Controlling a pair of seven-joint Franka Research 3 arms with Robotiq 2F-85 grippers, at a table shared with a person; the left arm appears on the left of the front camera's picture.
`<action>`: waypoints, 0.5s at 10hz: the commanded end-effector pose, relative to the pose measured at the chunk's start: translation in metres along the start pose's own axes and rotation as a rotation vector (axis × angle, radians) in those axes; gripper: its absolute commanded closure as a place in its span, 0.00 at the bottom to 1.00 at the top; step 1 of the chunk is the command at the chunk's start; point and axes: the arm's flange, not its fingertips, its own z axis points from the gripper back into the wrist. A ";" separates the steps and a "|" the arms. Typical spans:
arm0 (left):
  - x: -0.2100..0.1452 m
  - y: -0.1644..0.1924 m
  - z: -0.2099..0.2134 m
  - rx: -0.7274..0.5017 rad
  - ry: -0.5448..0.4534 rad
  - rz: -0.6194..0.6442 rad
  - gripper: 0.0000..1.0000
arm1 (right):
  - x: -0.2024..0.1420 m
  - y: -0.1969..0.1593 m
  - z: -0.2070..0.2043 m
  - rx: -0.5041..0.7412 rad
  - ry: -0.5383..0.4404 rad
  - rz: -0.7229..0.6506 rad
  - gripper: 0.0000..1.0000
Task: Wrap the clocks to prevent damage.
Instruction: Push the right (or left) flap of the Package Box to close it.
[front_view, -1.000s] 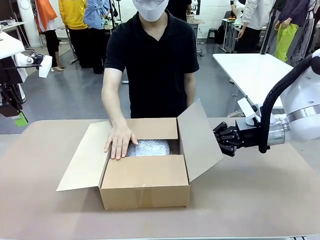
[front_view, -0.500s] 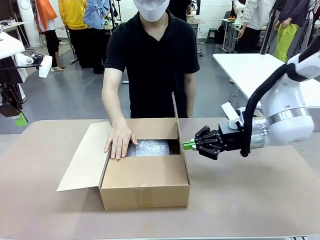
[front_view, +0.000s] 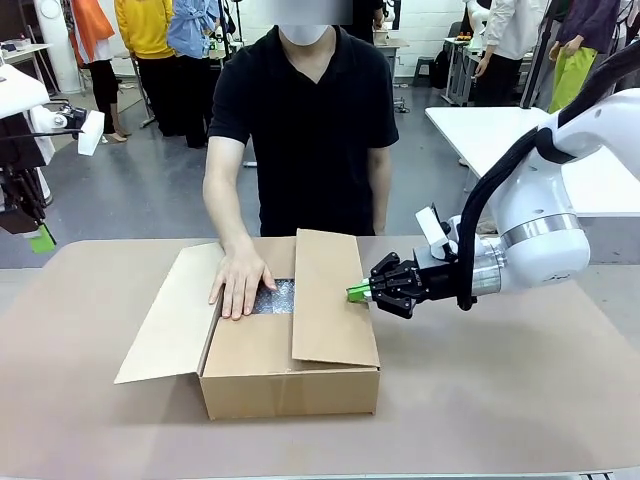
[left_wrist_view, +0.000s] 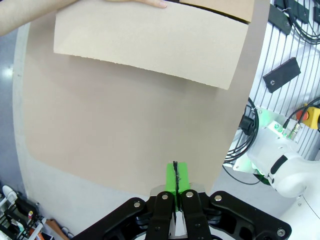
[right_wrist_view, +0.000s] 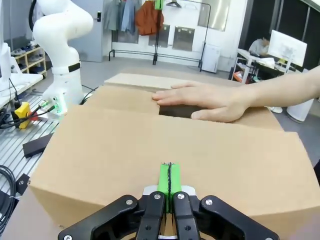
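A cardboard box (front_view: 290, 370) sits mid-table. The clocks are hidden; a patch of bubble wrap (front_view: 278, 297) shows inside the box. A person's hand (front_view: 240, 283) rests flat at the box's far left edge, partly over the wrap. My right gripper (front_view: 358, 292) is shut, its green tips against the right flap (front_view: 330, 300), which lies folded over the opening. In the right wrist view the shut right gripper (right_wrist_view: 169, 172) presses that flap (right_wrist_view: 165, 135), with the hand (right_wrist_view: 210, 100) beyond. My left gripper (front_view: 40, 240) hangs shut off the table's left end; its wrist view shows the shut left gripper (left_wrist_view: 175, 172) empty.
The box's left flap (front_view: 170, 315) lies spread outward over the brown table (front_view: 500, 400); it also appears as the flap (left_wrist_view: 150, 45) in the left wrist view. The near flap is folded in. A white table (front_view: 510, 140) stands behind at right. Bare tabletop lies right of the box.
My right gripper has swept left, pushing the right flap from leaning outward, through upright, down over the box. The hand and the left arm have stayed put.
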 end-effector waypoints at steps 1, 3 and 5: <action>-0.001 0.001 0.000 0.009 0.003 0.002 1.00 | -0.018 -0.006 -0.013 -0.040 0.036 0.033 0.99; -0.001 0.001 0.000 0.009 0.003 0.002 1.00 | -0.031 -0.003 -0.015 -0.017 0.063 0.018 0.99; -0.001 0.001 0.000 0.009 0.003 0.002 1.00 | -0.033 -0.005 -0.013 -0.009 0.075 0.026 0.99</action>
